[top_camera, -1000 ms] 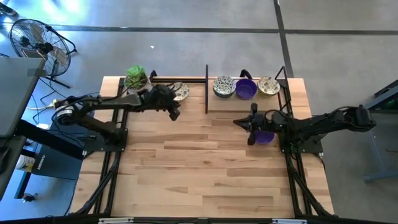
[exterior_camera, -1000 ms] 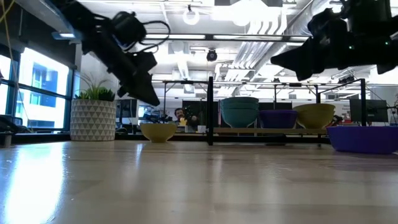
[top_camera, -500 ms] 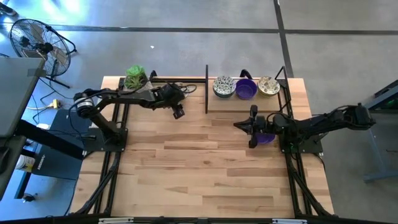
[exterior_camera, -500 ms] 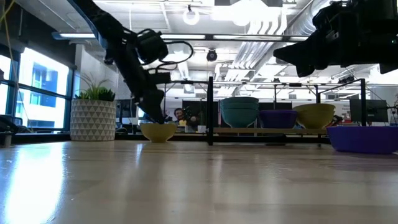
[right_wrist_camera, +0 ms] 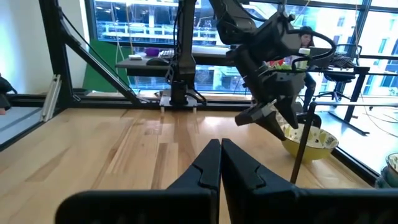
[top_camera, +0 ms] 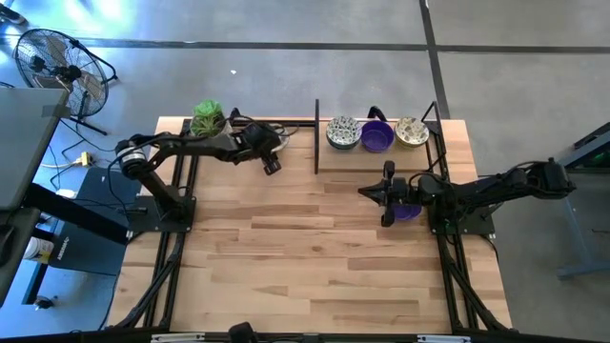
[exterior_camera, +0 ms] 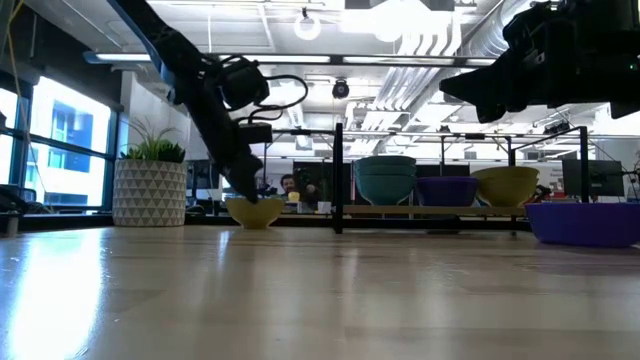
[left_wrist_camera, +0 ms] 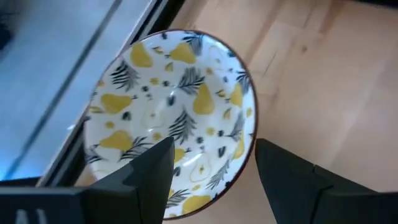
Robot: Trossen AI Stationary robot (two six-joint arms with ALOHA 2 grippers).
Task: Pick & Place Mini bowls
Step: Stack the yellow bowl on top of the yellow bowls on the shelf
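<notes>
Now left claw (left_wrist_camera: 211,171) part open, poised directly over near rim of patterned mini bowl (left_wrist_camera: 174,118) at tabletop (top_camera: 315,248) far-left edge, by plant pot (top_camera: 207,118). Right claw (right_wrist_camera: 220,163) shut, empty, waiting well apart over purple bowl (top_camera: 407,211). Left arm nearer.

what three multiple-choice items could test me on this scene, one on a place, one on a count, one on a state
1. Where is the left gripper?
A. over the patterned bowl at the table's far edge
B. over the purple bowl beside the right arm
C. by the fan

2. How many bowls stand in the row behind the upright post?
A. one
B. three
C. five

3. How do the right gripper's jaws stand?
A. wide open
B. shut on a bowl
C. shut, holding nothing

Answers: 1 A, the left wrist view looks down into that bowl; 2 B, the high view shows a patterned, a purple and another patterned bowl; 3 C, its fingers meet with nothing between.
</notes>
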